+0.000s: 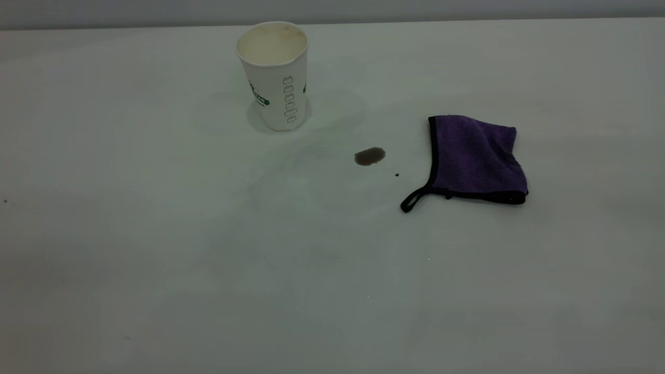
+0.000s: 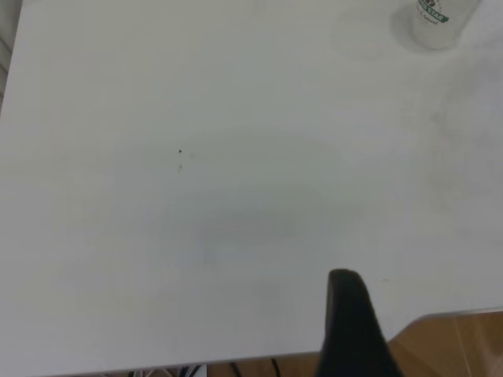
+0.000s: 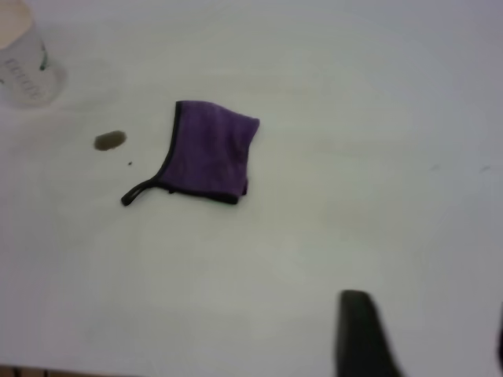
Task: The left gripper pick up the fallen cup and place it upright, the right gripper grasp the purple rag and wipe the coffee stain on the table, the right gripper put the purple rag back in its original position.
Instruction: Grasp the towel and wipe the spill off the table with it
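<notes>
A tiny black speck [image 1: 397, 175] (beside a brown blot), grey back wall [image 1: 332, 10].
</notes>
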{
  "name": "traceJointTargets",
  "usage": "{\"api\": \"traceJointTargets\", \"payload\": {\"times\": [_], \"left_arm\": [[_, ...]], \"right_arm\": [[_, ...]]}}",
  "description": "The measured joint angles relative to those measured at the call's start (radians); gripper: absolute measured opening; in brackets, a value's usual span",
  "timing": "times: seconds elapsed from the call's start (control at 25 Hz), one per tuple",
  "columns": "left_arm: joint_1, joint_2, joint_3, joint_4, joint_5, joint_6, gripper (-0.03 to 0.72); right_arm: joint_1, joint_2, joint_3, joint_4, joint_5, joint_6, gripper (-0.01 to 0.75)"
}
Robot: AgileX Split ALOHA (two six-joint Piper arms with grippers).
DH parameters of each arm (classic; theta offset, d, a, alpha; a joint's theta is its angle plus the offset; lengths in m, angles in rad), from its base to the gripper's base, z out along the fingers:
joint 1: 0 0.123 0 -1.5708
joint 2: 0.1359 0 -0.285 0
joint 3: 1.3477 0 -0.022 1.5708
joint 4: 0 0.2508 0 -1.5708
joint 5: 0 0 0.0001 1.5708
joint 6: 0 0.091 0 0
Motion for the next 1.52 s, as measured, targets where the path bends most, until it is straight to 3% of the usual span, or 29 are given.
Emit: {"api": "traceJointTargets", "payload": {"times": [0.12,0.2,0.48,0.72,1.04,1.52], "left_arm": [[0.0,0.0,0.0,0.0,0.0,0.0,0.532],[0.0,0.0,0.0,0.0,0.0,0.0,0.532],[0.0,0.0,0.0,0.0,0.0,-0.001,0.532],[0.0,0.0,0.0,0.0,0.0,-0.001,0.532],[0.0,0.0,0.0,0.0,0.002,-0.001,0.532],[0.0,0.0,0.0,0.0,0.002,-0.001,0.532]], "right_arm": [[0.0,0.248,-0.074,-0.021,-0.094,-0.019,0.668],[0.0,0.397,-0.109,-0.028,-0.165,-0.024,0.714],[0.004,0.912,-0.15,-0.023,-0.417,-0.077,0.726],[0.073,1.343,-0.216,-0.009,-0.639,-0.107,0.726],[0.166,1.78,-0.446,-0.008,-0.685,-0.128,0.721],[0.224,2.031,-0.698,-0.006,-0.684,-0.134,0.696]]}}
